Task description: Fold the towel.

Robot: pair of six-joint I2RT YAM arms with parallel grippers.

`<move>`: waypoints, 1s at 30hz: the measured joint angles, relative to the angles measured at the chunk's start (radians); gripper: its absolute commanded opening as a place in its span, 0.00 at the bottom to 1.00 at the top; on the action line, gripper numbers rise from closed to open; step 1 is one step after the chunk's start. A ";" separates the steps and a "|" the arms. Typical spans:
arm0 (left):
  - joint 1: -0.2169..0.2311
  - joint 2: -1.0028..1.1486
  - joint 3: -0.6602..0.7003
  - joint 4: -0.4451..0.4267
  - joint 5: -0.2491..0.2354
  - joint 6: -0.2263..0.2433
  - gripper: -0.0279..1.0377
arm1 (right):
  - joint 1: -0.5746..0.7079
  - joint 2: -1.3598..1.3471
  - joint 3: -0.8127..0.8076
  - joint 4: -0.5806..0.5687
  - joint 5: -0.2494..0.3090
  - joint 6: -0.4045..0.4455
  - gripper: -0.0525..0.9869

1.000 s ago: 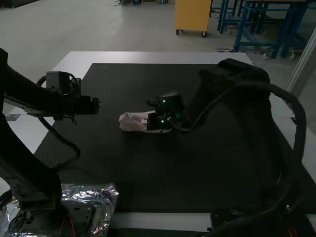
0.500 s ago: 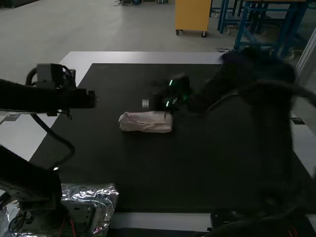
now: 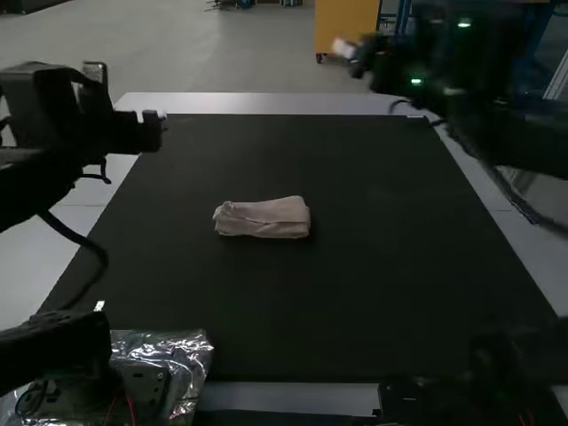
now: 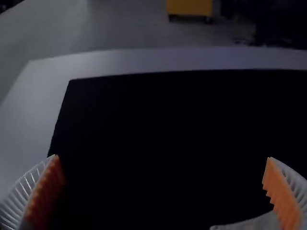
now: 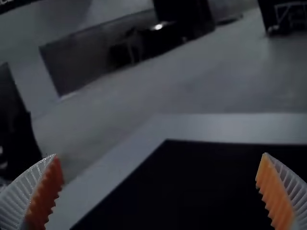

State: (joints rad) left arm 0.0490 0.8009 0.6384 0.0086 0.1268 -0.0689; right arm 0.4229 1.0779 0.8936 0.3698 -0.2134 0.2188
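The work surface is a black mat (image 3: 293,302) on a white table (image 3: 266,104), with a crinkled silvery sheet (image 3: 182,351) by the base of my left arm (image 3: 27,191). On this mat the towel (image 3: 264,218) lies as a narrow, compact bundle, its long side running across in front of me. It lies to the right of my left gripper (image 4: 162,157) and nearer my bases, well apart from it; from my right gripper (image 5: 159,155) it lies to the left and likewise nearer my bases. Layers show along its side; the end toward my left gripper is slightly rumpled, the other end neater and rounded. I assess the folding as complete or very nearly so. At most, the rumpled end may want pressing flat; I cannot tell how many folds it holds. Pose: my left arm is raised at its own side, the left gripper pointing inward and forward, its fingers spread wide with nothing between them. My right arm (image 3: 524,138) is lifted high toward the far right of the mat, the right gripper well clear of the towel, its fingers likewise parted and empty. Neither gripper touches the cloth.
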 measured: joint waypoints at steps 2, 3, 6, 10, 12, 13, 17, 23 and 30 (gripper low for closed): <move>-0.005 -0.056 0.000 -0.023 0.000 -0.008 0.94 | -0.022 -0.118 -0.038 -0.039 0.009 -0.008 0.94; -0.002 -0.080 0.000 -0.036 0.000 -0.014 0.94 | -0.031 -0.175 -0.052 -0.062 0.011 -0.011 0.94; 0.012 -0.148 0.000 -0.067 0.000 -0.031 0.94 | -0.081 -0.341 -0.082 -0.130 0.017 -0.018 0.94; 0.016 -0.264 -0.014 -0.084 0.002 -0.046 0.94 | -0.169 -0.567 -0.129 -0.192 0.024 -0.025 0.94; 0.016 -0.341 -0.027 -0.092 0.008 -0.054 0.94 | -0.203 -0.681 -0.152 -0.230 0.027 -0.027 0.94; 0.016 -0.383 -0.034 -0.101 0.013 -0.060 0.94 | -0.219 -0.734 -0.161 -0.249 0.029 -0.028 0.94; 0.016 -0.564 -0.060 -0.150 0.034 -0.081 0.94 | -0.282 -0.927 -0.187 -0.341 0.031 -0.029 0.94; 0.016 -0.797 -0.096 -0.256 0.044 -0.098 0.94 | -0.352 -1.069 -0.157 -0.498 0.034 -0.029 0.94; 0.016 -0.797 -0.092 -0.200 0.041 -0.040 0.94 | -0.356 -1.070 -0.212 -0.477 0.115 -0.047 0.94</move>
State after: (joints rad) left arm 0.0647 0.0036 0.5468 -0.1917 0.1677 -0.1089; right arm 0.0669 0.0082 0.6811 -0.1070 -0.0986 0.1715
